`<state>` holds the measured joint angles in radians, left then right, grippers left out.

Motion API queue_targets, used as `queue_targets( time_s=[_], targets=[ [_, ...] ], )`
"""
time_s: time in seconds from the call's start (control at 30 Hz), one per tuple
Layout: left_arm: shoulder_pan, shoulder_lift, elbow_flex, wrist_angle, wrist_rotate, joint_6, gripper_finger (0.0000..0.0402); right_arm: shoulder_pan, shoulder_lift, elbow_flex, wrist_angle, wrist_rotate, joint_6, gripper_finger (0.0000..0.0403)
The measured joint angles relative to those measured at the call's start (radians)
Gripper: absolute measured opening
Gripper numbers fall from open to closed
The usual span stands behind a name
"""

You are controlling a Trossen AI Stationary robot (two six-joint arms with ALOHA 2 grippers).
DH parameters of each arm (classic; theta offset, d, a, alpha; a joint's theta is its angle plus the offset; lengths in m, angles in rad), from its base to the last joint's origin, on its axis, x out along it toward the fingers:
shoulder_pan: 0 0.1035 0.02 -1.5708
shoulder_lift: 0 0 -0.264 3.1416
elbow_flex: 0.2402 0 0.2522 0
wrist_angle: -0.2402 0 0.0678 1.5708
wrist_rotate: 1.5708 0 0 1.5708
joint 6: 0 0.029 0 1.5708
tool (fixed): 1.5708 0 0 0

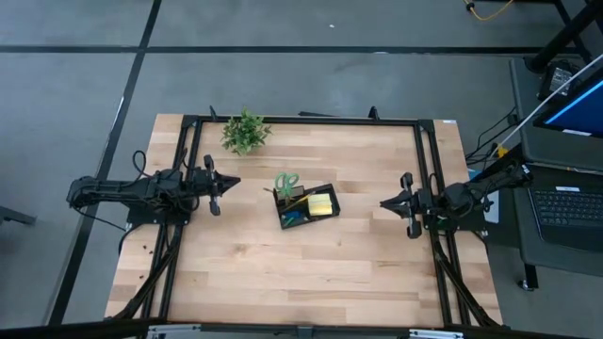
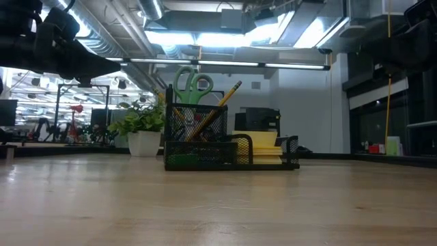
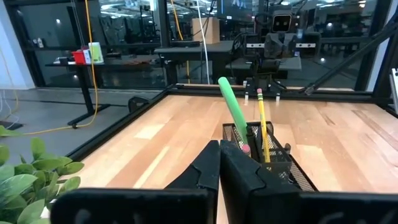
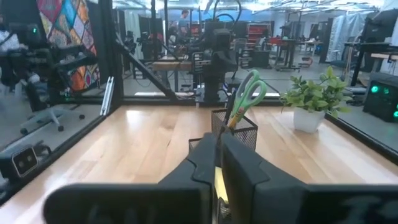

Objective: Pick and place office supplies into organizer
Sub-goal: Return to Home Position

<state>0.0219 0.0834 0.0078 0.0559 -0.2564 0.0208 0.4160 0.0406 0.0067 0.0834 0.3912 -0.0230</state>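
Note:
The black mesh organizer [image 1: 306,205] [image 2: 232,147] stands mid-table. Its taller section holds green-handled scissors [image 1: 285,182] [image 2: 192,85] [image 4: 249,93] and pencils [image 2: 229,96] [image 3: 262,124], the scissors upright with the handles up and a yellow pencil leaning. A yellow sticky-note pad [image 1: 322,204] [image 2: 256,140] lies in the low tray, and something blue [image 1: 294,218] lies beside it. My left gripper [image 1: 234,181] [image 3: 219,163] hovers shut to the organizer's left. My right gripper [image 1: 382,202] [image 4: 217,163] hovers shut to its right. Neither touches anything.
A small potted green plant [image 1: 245,132] [image 2: 140,126] [image 4: 311,96] stands near the table's far edge, left of centre. Black frame rails [image 1: 301,120] run along the far, left and right sides. Bare wooden tabletop [image 1: 301,273] lies on the near side of the organizer.

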Motion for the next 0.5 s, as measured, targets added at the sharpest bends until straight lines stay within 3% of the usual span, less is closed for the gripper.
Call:
queue_targets(
  time_s=[0.5],
  targets=[
    [0.0, 0.0, 0.0, 0.0, -0.001, 0.0, 0.0004, 0.0, 0.0, 0.0, 0.0, 0.0, 0.018, 0.003]
  ],
)
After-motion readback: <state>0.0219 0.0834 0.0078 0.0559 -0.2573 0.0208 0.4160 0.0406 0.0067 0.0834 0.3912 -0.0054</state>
